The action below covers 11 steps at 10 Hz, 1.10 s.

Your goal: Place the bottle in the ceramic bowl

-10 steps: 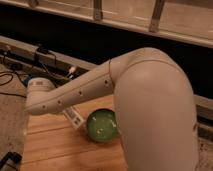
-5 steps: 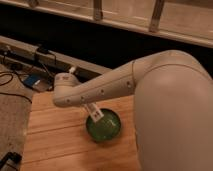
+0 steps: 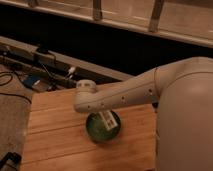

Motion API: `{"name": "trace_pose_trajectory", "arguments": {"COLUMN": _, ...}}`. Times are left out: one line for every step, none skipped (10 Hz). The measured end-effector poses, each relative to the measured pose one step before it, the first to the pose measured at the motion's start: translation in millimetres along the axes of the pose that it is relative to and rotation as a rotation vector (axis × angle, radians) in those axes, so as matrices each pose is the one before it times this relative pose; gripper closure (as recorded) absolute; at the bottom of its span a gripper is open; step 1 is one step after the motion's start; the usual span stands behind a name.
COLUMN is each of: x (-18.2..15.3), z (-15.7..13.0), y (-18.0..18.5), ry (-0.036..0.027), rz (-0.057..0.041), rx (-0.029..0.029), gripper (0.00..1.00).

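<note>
The dark green ceramic bowl (image 3: 103,128) sits on the wooden table (image 3: 55,135), partly under my white arm. The white bottle (image 3: 106,119) with its marked label hangs tilted over the inside of the bowl, just below the arm. My gripper (image 3: 101,113) is at the end of the arm right above the bowl, mostly hidden by the arm's wrist, with the bottle at it.
The table's left edge (image 3: 31,125) drops to a carpeted floor with cables and a blue object (image 3: 31,81). A dark ledge with a rail (image 3: 55,62) runs behind the table. My arm's large white body (image 3: 185,120) fills the right side.
My arm has swung to the right, bringing the bottle from the bowl's left rim to over the bowl's inside. The bowl has stayed in place.
</note>
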<state>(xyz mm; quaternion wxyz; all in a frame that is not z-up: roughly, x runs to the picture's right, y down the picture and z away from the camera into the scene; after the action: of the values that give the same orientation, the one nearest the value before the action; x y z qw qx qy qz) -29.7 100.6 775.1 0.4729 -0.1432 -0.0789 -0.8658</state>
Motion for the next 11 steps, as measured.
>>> {"name": "trace_pose_trajectory", "arguments": {"x": 0.41, "z": 0.30, "y": -3.06, "ry": -0.00048, "rz": -0.00487, "rx": 0.00252, "gripper": 0.83}}
{"name": "trace_pose_trajectory", "arguments": {"x": -0.23, "z": 0.09, "y": 1.13, "ry": -0.00045, "rz": 0.00170, "rx": -0.00126, "gripper": 0.75}}
{"name": "trace_pose_trajectory", "arguments": {"x": -0.82, "z": 0.30, "y": 1.58, "ry": -0.00124, "rz": 0.00255, "rx": -0.00140, "gripper": 0.63}}
{"name": "trace_pose_trajectory", "arguments": {"x": 0.13, "z": -0.05, "y": -0.57, "ry": 0.00002, "rz": -0.00118, "rx": 0.00016, "gripper": 0.52}}
{"name": "trace_pose_trajectory", "arguments": {"x": 0.41, "z": -0.07, "y": -1.37, "ry": 0.00028, "rz": -0.00266, "rx": 0.00069, "gripper": 0.42}}
{"name": "trace_pose_trajectory", "arguments": {"x": 0.10, "z": -0.12, "y": 0.04, "ry": 0.00018, "rz": 0.00011, "rx": -0.00011, "gripper": 0.34}}
{"name": "trace_pose_trajectory", "arguments": {"x": -0.18, "z": 0.05, "y": 0.29, "ry": -0.00031, "rz": 0.00039, "rx": -0.00031, "gripper": 0.24}}
{"name": "trace_pose_trajectory", "arguments": {"x": -0.09, "z": 0.06, "y": 0.26, "ry": -0.00014, "rz": 0.00055, "rx": -0.00014, "gripper": 0.20}}
{"name": "trace_pose_trajectory", "arguments": {"x": 0.17, "z": -0.14, "y": -0.12, "ry": 0.00031, "rz": -0.00014, "rx": 0.00008, "gripper": 0.20}}
{"name": "trace_pose_trajectory", "arguments": {"x": 0.04, "z": 0.02, "y": -0.25, "ry": -0.00001, "rz": -0.00056, "rx": 0.00014, "gripper": 0.20}}
{"name": "trace_pose_trajectory", "arguments": {"x": -0.05, "z": 0.01, "y": 0.12, "ry": -0.00008, "rz": 0.00014, "rx": -0.00014, "gripper": 0.20}}
